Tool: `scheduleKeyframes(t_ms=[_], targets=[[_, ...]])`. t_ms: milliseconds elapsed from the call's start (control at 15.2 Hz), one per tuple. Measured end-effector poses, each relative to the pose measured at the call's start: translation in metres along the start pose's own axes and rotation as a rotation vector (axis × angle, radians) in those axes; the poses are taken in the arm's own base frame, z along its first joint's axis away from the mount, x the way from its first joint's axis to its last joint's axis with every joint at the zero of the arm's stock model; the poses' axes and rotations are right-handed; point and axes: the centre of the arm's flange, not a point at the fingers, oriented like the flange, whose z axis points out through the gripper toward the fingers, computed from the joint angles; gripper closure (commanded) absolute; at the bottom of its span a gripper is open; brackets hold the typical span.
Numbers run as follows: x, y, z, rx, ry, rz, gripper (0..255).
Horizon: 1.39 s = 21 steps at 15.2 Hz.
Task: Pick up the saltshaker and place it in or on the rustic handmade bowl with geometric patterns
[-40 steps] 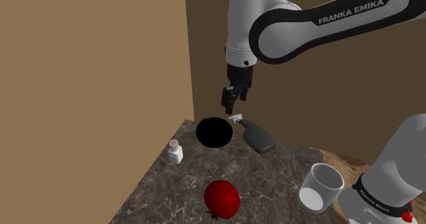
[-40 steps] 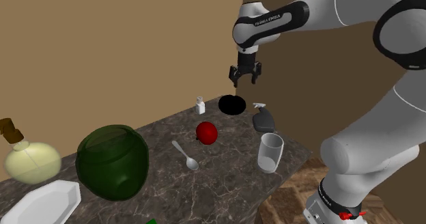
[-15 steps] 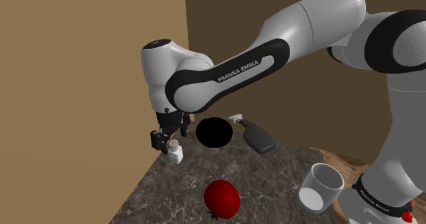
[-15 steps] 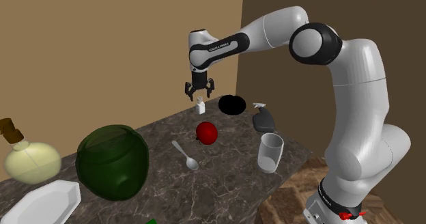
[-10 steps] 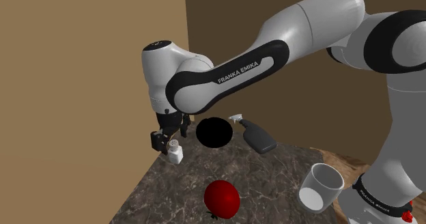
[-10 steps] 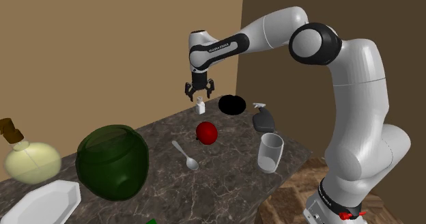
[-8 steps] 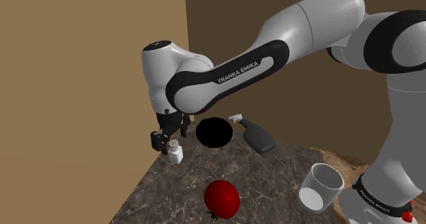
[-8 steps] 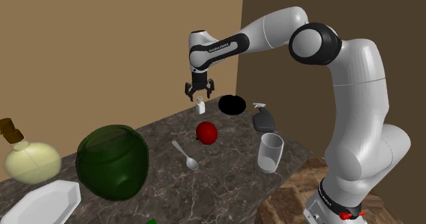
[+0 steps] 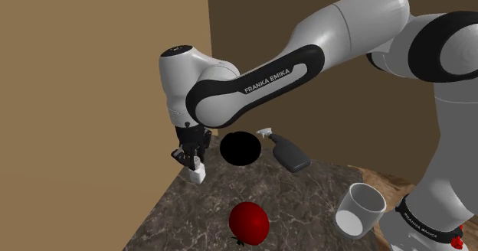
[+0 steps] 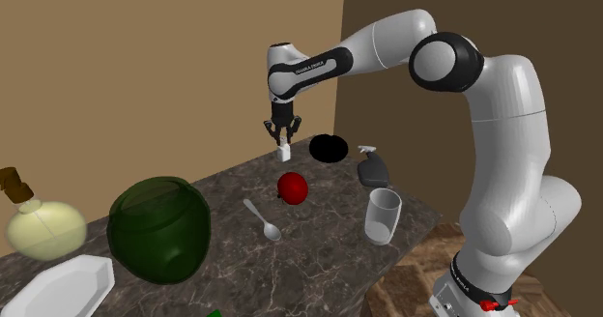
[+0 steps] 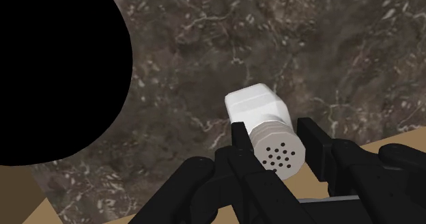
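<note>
The saltshaker [image 11: 263,120] is a small white block with a grey perforated cap, standing on the dark marble table [image 9: 306,203]. My gripper [image 11: 276,147] is shut on the saltshaker, its black fingers [image 11: 239,139] clasping the cap from both sides. In the shoulder view the gripper [image 9: 193,159] hangs straight down over the saltshaker [image 9: 198,174] near the table's far left corner. The bowl [image 9: 240,148] is drawn as a plain black disc, just right of the shaker. In the second exterior view the gripper [image 10: 283,143] covers the saltshaker's [image 10: 285,154] top, with the bowl [image 10: 329,148] to its right.
A dark spray bottle [image 9: 289,154] lies right of the bowl. A red tomato [image 9: 249,223] and a white cup [image 9: 360,209] sit nearer the stand. A spoon [image 10: 263,220], green jar [image 10: 159,228], yellowish bottle [image 10: 43,226] and white plate [image 10: 58,286] lie further along. A tan wall stands close behind.
The gripper came from above the bowl down to the saltshaker. In the last half second its fingers went from open around the cap to shut on it.
</note>
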Motion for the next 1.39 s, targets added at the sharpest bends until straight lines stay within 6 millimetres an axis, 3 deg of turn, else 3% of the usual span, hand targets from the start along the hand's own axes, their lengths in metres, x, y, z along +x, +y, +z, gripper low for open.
scheduleKeyframes(t_ms=[396, 1386], targets=[[0.000, 0.000, -0.015, 0.000, 0.000, 0.000, 255], [-0.001, -0.002, -0.095, 0.000, 0.000, 0.000, 255]])
